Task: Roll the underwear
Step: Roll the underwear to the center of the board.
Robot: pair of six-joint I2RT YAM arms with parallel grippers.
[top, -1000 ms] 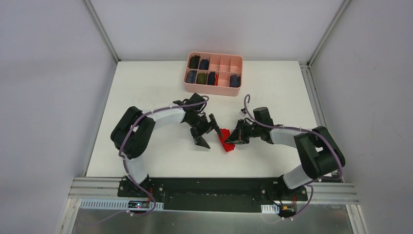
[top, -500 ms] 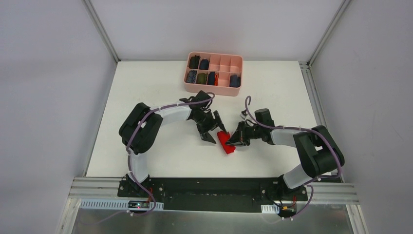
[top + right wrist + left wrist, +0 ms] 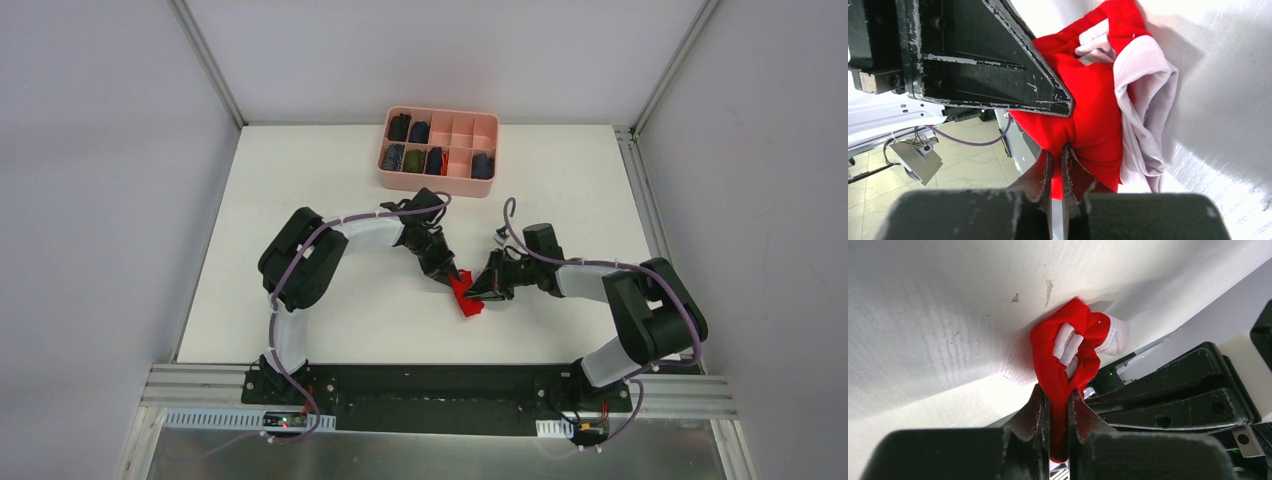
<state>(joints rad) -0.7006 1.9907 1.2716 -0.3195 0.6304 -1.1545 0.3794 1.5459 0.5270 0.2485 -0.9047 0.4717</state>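
Observation:
The underwear (image 3: 466,297) is a bunched red cloth with white band parts, lying on the white table between the two arms. My left gripper (image 3: 447,276) is shut on its upper left edge; the left wrist view has red cloth (image 3: 1064,365) pinched between the jaws of that gripper (image 3: 1058,397). My right gripper (image 3: 482,289) is shut on the underwear's right side, and the right wrist view has red fabric (image 3: 1093,115) squeezed between the jaws of that gripper (image 3: 1055,155). A white waistband fold (image 3: 1143,110) hangs at the side.
A pink divided box (image 3: 438,151) stands at the back of the table, holding several dark rolled garments. White walls and metal rails border the table (image 3: 300,200) on the left, right and far sides.
The left gripper moved right to the underwear and closed on its edge; a second ago it stood open beside the cloth. The right gripper stayed shut on the cloth.

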